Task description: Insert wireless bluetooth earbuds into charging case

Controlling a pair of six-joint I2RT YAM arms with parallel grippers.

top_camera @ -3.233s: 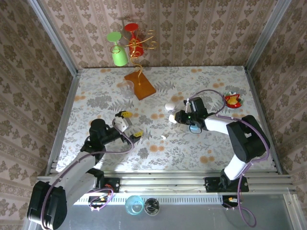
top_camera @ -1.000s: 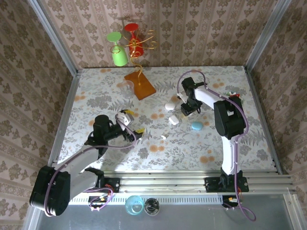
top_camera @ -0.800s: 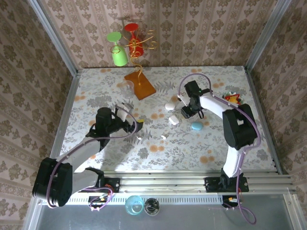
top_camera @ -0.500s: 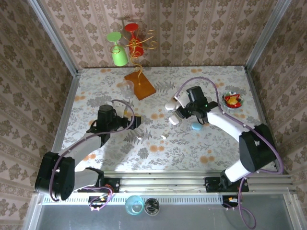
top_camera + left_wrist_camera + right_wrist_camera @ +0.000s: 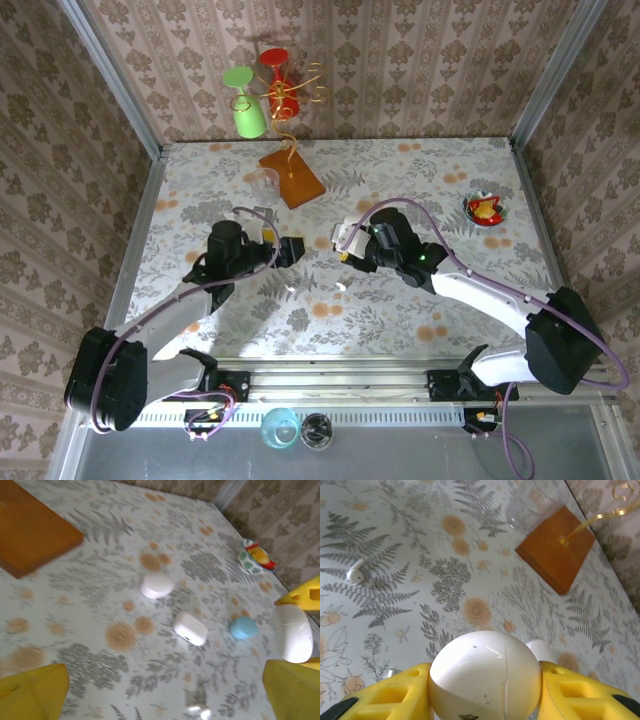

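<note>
A floral-print cloth covers the table (image 5: 200,330), and patterned wallpaper rises on three sides. Nearest the arm bases lie the earbuds (image 5: 341,287) — one tiny white piece sits on the cloth just in front of the right gripper (image 5: 348,245). Another (image 5: 291,291) lies in front of the left gripper (image 5: 287,250), and both are loose and touch nothing else. From the right wrist, one earbud (image 5: 356,573) rests on a fern print, well off to the left.

Just beyond them the left gripper points toward the table's middle. Its yellow fingers (image 5: 35,695) are spread wide with nothing between them. Facing it, the right gripper is clamped on a white pebble case (image 5: 485,672), with a yellow finger pressed to each side and the lid seam running down the case's front.

Farther on, a boxy white case (image 5: 190,628) lies near a pale blue case (image 5: 243,628), and a round white case (image 5: 157,585) sits apart behind them.

At the far end stands a wooden base (image 5: 292,178) with a clear glass (image 5: 262,183) at its left corner. A gold wire stand (image 5: 290,135) rises from it, carrying a green cup (image 5: 248,110) and a red cup (image 5: 280,90). A small bowl (image 5: 485,210) sits to the right.
</note>
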